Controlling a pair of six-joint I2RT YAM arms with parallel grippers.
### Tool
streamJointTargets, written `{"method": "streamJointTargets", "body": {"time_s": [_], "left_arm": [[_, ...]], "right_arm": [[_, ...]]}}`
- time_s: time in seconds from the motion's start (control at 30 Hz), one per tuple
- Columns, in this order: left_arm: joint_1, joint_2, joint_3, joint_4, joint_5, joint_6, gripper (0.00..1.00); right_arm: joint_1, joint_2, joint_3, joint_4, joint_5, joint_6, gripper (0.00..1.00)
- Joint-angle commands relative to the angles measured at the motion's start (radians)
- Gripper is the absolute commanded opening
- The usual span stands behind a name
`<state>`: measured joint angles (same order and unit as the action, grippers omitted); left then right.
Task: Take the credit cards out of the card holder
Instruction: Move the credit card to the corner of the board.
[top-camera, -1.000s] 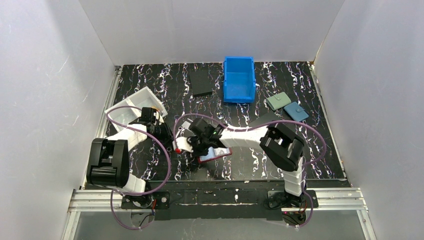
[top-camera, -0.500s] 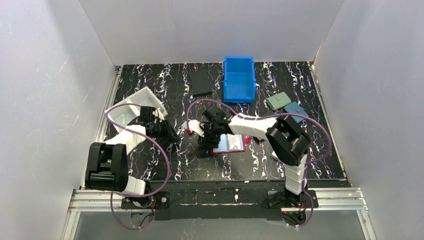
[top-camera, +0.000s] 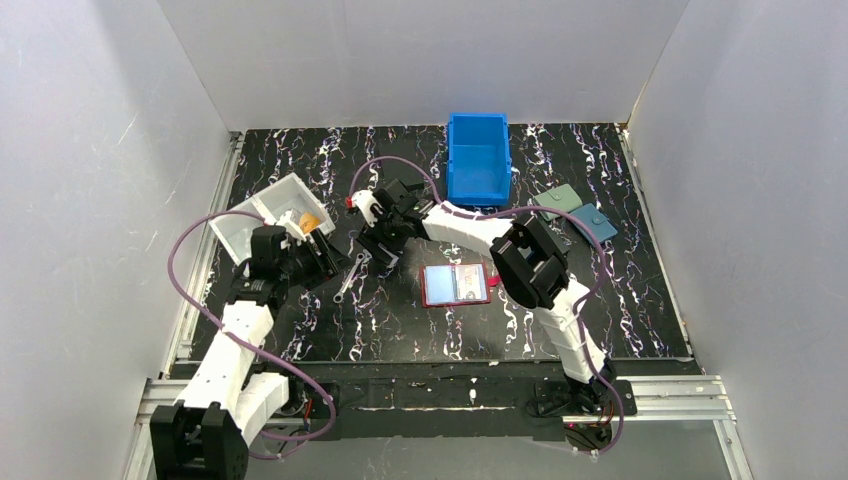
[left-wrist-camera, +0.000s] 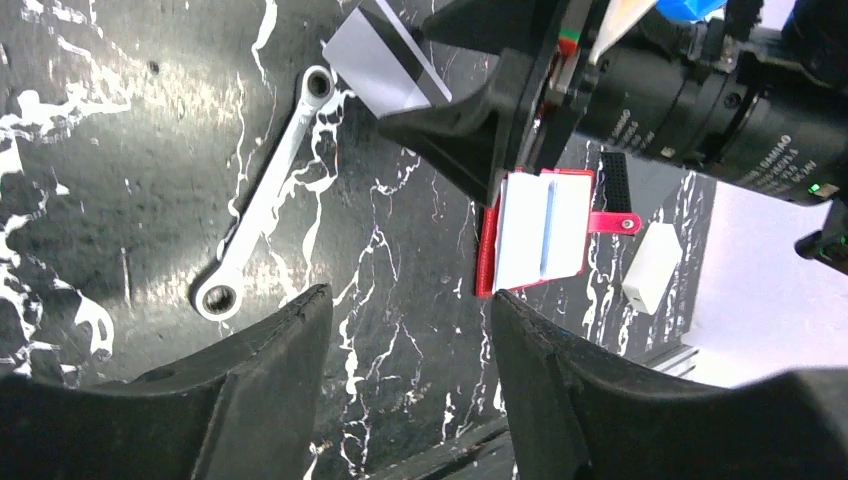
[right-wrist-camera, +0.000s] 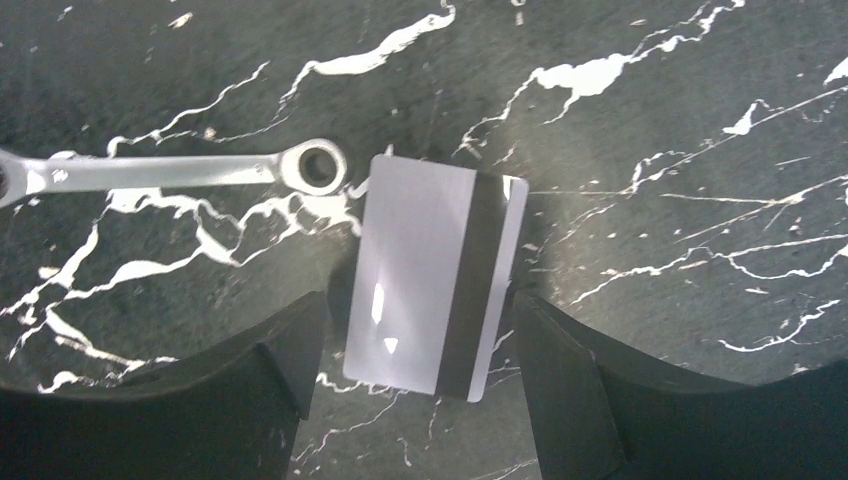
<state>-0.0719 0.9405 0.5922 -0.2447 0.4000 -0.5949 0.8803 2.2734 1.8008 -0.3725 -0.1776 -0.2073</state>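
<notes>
Our right end effector stands spread around the whitish card. The card appears to lie on the desk, clear of both fingers, just beside the wrench and at ten o'clock from the open red holder. We judge a straight lift best, so that neither finger drags it. In the wrist view its long axis runs nearly twelve to six, with the stripe on the three o'clock side. Our left end effector is spread and empty.

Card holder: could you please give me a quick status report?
Left fingers open, empty. Right fingers open astride whitish card, beside wrench. Card holder lies open, unobstructed.
</notes>
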Motion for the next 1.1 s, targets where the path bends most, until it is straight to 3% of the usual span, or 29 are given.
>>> {"method": "streamJointTargets", "body": {"time_s": [0.0, 0.17, 0.3, 0.47, 0.57, 0.93, 1.07], "left_arm": [[0.011, -0.071, -0.059, -0.024, 0.021, -0.084, 0.61], [0.017, -0.085, -0.101, -0.002, 0.086, -0.164, 0.78], [0.019, -0.097, -0.109, -0.024, 0.128, -0.176, 0.78], [0.018, -0.133, -0.167, 0.011, 0.195, -0.263, 0.74], [0.015, -0.151, -0.220, 0.041, 0.220, -0.340, 0.72], [-0.094, -0.186, -0.294, 0.025, 0.191, -0.479, 0.67], [-0.183, -0.179, -0.303, 0.022, 0.192, -0.501, 0.65]], "right_arm": [[0.006, 0.040, 0.090, -0.034, 0.076, 0.059, 0.80], [0.028, 0.093, 0.108, -0.076, 0.093, 0.047, 0.79], [0.036, 0.085, 0.049, -0.093, 0.070, 0.051, 0.72], [0.037, 0.039, -0.061, -0.151, 0.033, 0.019, 0.51], [0.040, 0.004, -0.151, -0.158, 0.019, 0.001, 0.46], [0.128, -0.218, -0.507, -0.093, -0.080, -0.112, 0.48], [0.191, -0.257, -0.577, -0.078, -0.118, -0.139, 0.49]]}}
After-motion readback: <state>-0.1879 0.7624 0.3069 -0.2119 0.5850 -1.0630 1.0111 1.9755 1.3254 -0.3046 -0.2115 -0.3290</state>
